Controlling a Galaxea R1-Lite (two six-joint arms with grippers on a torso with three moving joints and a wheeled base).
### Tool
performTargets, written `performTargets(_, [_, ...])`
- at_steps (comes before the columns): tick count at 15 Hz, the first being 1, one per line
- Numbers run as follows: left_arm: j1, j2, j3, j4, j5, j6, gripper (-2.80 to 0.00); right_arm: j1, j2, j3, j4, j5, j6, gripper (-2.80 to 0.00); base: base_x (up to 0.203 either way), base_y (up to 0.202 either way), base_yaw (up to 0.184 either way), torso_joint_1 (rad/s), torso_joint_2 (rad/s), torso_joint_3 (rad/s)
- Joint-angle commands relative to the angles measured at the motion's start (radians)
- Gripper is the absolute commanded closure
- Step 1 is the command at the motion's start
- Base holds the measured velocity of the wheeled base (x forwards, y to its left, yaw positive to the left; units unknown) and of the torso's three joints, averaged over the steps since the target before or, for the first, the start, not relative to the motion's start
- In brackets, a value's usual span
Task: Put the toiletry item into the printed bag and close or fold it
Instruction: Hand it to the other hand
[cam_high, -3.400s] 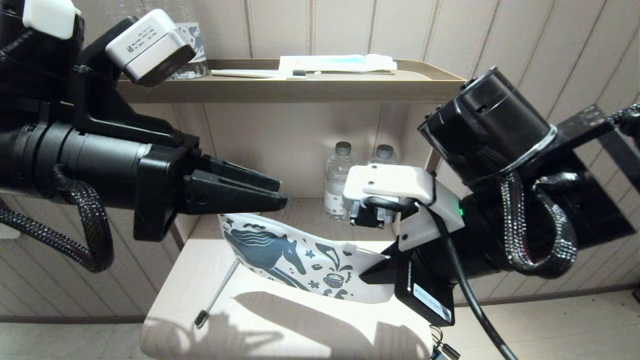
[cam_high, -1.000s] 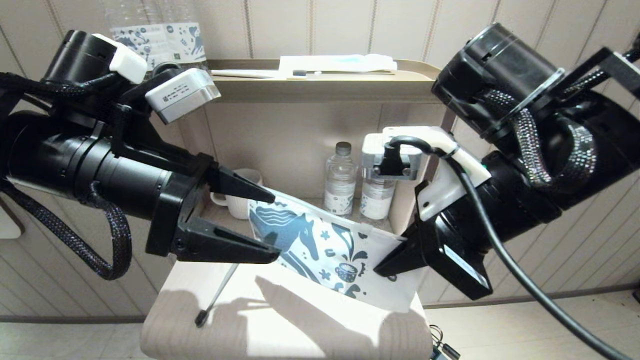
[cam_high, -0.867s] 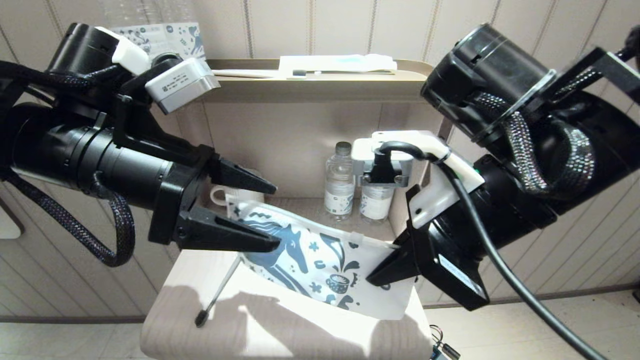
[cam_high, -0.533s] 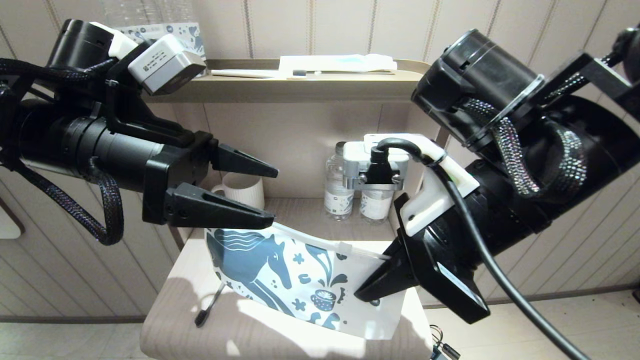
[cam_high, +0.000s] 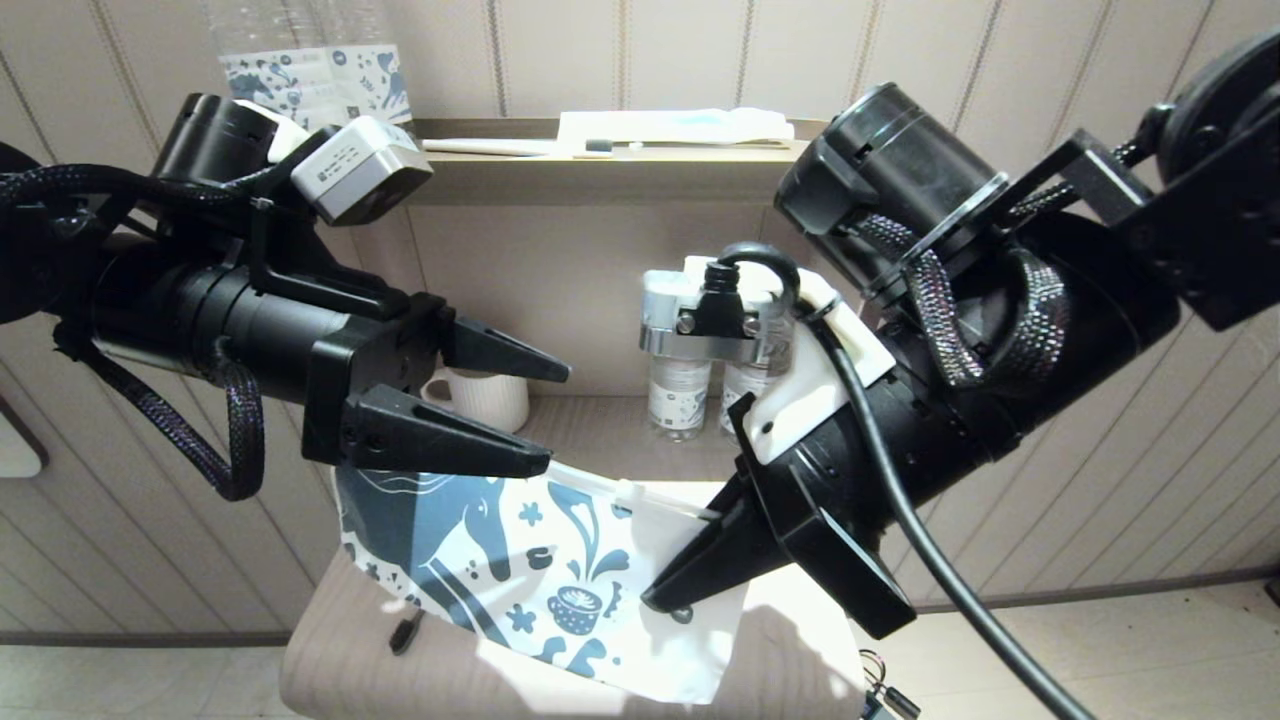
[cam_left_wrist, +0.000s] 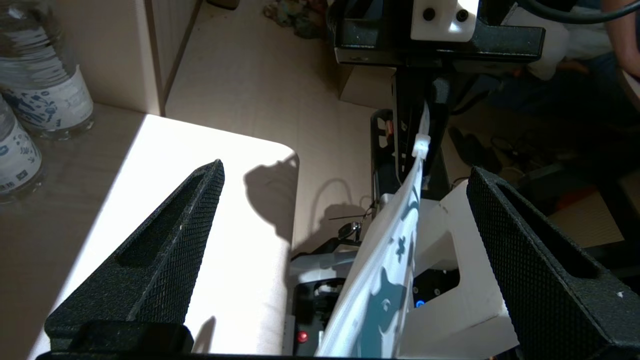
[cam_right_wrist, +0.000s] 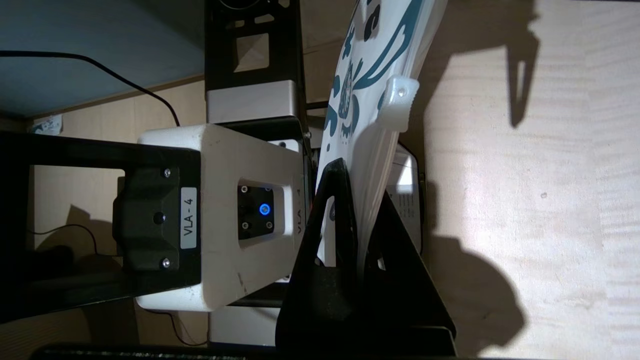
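The printed bag (cam_high: 520, 570), white with a dark-blue horse, hangs tilted above the small table (cam_high: 330, 670). My right gripper (cam_high: 665, 597) is shut on its right end, just past the white zip slider (cam_high: 625, 492). In the right wrist view the bag (cam_right_wrist: 370, 75) runs out from between the shut fingers of the right gripper (cam_right_wrist: 360, 185). My left gripper (cam_high: 555, 420) is open, just above the bag's upper left edge. In the left wrist view the bag (cam_left_wrist: 385, 270) passes edge-on between the spread fingers of the left gripper (cam_left_wrist: 345, 170), untouched. Only the toiletry item's dark bristle head (cam_high: 404, 633) shows on the table; the bag hides its handle.
A white ribbed mug (cam_high: 490, 398) and two labelled water bottles (cam_high: 680, 400) stand on the shelf behind the table. The upper tray (cam_high: 620, 165) holds a white toothbrush and a flat packet (cam_high: 690, 125). Floor lies beyond the table's front and right edges.
My right gripper has carried the bag left and up, so it now covers the toothbrush handle. The left gripper has stayed open and shifted slightly above the bag's edge.
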Motion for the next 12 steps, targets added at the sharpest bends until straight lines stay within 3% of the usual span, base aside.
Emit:
performTargets(1, [0.001,0.011,-0.001,-0.003,-0.017,0.001,-2.8,-0.002,0.021,0.004,-0.01,0.024,-0.001,0.0,0.0,0.0,0.0,0.0,0.0,0.0])
performTargets(6, [0.001,0.043,-0.016,-0.019,-0.019,-0.004,-2.8,-0.001,0.015,0.02,-0.041,0.039,0.036,0.0,0.0,0.0,0.0,0.0,0.0,0.0])
performTargets(9, [0.026,0.062,-0.029,-0.019,-0.014,-0.075,-2.8,-0.003,0.014,0.034,-0.096,0.036,0.073,0.0,0.0,0.0,0.0,0.0,0.0,0.0])
performTargets(12, [0.024,0.04,0.032,-0.018,0.005,-0.041,-2.8,-0.003,0.028,0.014,-0.109,0.033,0.089,0.0,0.0,0.0,0.0,0.0,0.0,0.0])
